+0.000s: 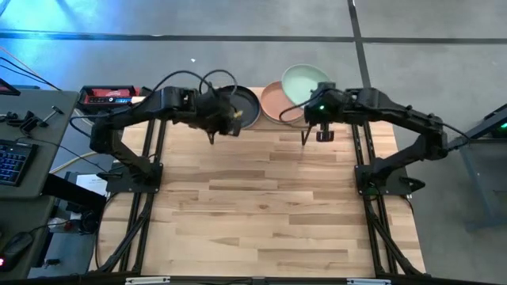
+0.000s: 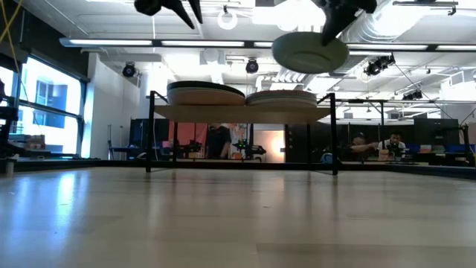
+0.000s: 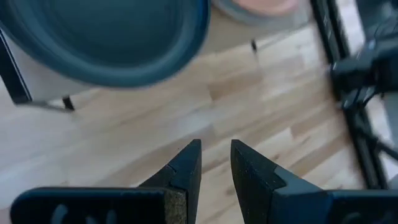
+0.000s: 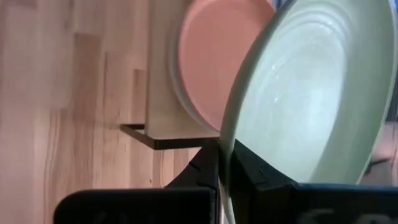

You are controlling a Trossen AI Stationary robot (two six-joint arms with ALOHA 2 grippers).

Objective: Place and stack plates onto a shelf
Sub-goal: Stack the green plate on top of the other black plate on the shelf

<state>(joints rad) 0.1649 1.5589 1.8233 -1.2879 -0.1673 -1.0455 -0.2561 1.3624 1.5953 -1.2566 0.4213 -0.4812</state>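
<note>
The shelf (image 2: 238,113) stands at the table's far edge and carries two stacks of plates. A dark grey-blue plate (image 1: 244,107) tops the left stack and a peach plate (image 1: 277,103) tops the right stack (image 2: 282,97). My right gripper (image 1: 311,103) is shut on a pale green plate (image 1: 305,82), which is in the air above the right stack and slightly to its right (image 2: 311,52). My left gripper (image 1: 230,120) hovers above the near edge of the dark plate (image 3: 106,37). Its fingers are slightly apart (image 3: 214,158) and hold nothing. My right gripper pinches the pale green plate by its near rim (image 4: 225,163), one finger on the plate's inner face and one on its underside. The fingers reach in from the table's right side. The plate is lifted clear above the peach plate (image 4: 214,62) and slightly tilted.
Thin black shelf legs (image 1: 212,136) (image 1: 305,138) stand on the wooden tabletop (image 1: 269,206), whose bare boards stretch toward the near edge. Left of the table is a desk with a keyboard (image 1: 9,162) and a red device (image 1: 107,96). People sit in the room behind (image 2: 372,145).
</note>
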